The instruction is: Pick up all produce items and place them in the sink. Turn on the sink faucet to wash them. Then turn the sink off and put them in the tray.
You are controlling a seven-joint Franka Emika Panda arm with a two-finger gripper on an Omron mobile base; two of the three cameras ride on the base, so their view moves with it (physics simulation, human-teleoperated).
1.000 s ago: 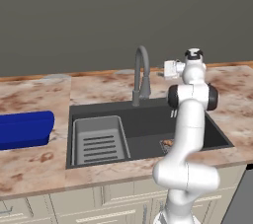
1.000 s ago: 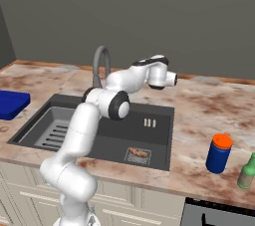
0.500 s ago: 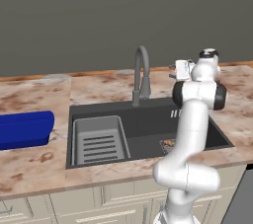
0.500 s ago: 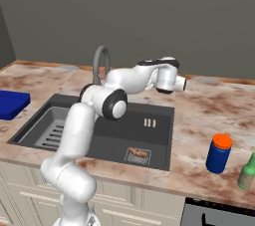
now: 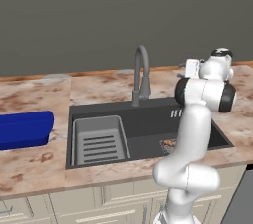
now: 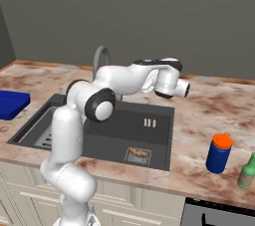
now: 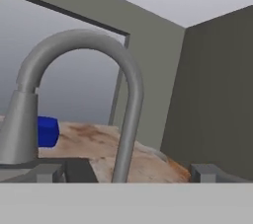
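The gripper (image 5: 191, 68), jaws wide apart and holding nothing, hangs over the counter (image 5: 104, 89) facing the faucet (image 5: 141, 75), with the sink (image 5: 148, 124) below it, the produce (image 5: 169, 143) on the drain, and the tray (image 5: 24, 129) beyond the faucet.

Counter (image 5: 104, 87): mottled tan and rust-brown marble, veined with pale cream. Sink (image 5: 148, 124): dark charcoal grey throughout, with three small pale slots on the back wall. Rack (image 5: 98, 139): light grey, slatted. Faucet (image 5: 142, 74): plain matte mid-grey metal; in the hand view (image 7: 89, 70) it read the same grey, shaded darker along its inner curve. Tray (image 5: 24, 128): saturated bright blue, unpatterned. Produce (image 6: 138, 154): orange-brown, lumpy, over a paler drain grate. Arm (image 5: 197, 119): glossy white with black joint bands. Can (image 6: 218, 153): deep blue body, orange lid. Bottle (image 6: 246, 171): green. Wall (image 6: 149, 16): flat olive-grey. Cabinets (image 5: 74, 208): cream.
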